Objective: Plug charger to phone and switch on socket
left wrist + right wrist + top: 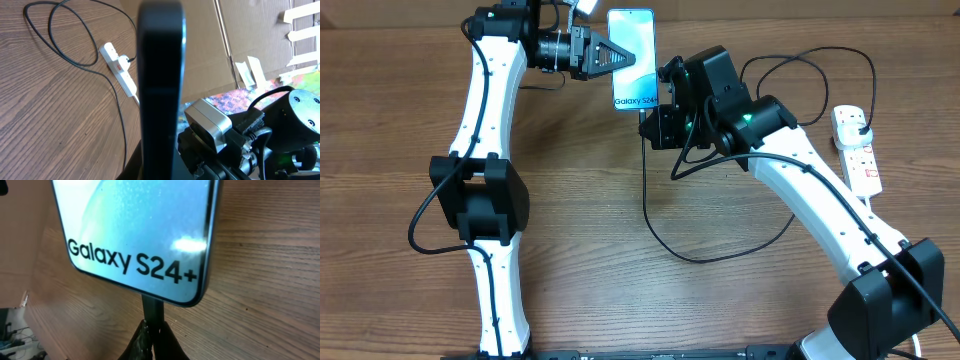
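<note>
The phone (635, 40) has its lit blue screen facing up, and my left gripper (617, 56) is shut on its left edge. From the left wrist the phone (160, 85) shows edge-on as a dark bar rising out of my left gripper (160, 172). My right gripper (652, 120) sits just below the phone's lower edge. In the right wrist view this gripper (154, 336) is shut on the charger's black connector (152, 307). The connector's tip meets the bottom edge of the phone (135, 225). The charger cable (660, 235) loops across the table to a plug in the socket (860, 155).
The white socket (120, 67) lies at the table's right side with its thick cord. Cable loops (75, 55) spread over the wood between the arms. Cardboard (240, 35) and clutter stand beyond the table edge. The right arm's camera housing (210, 122) is close beside the phone.
</note>
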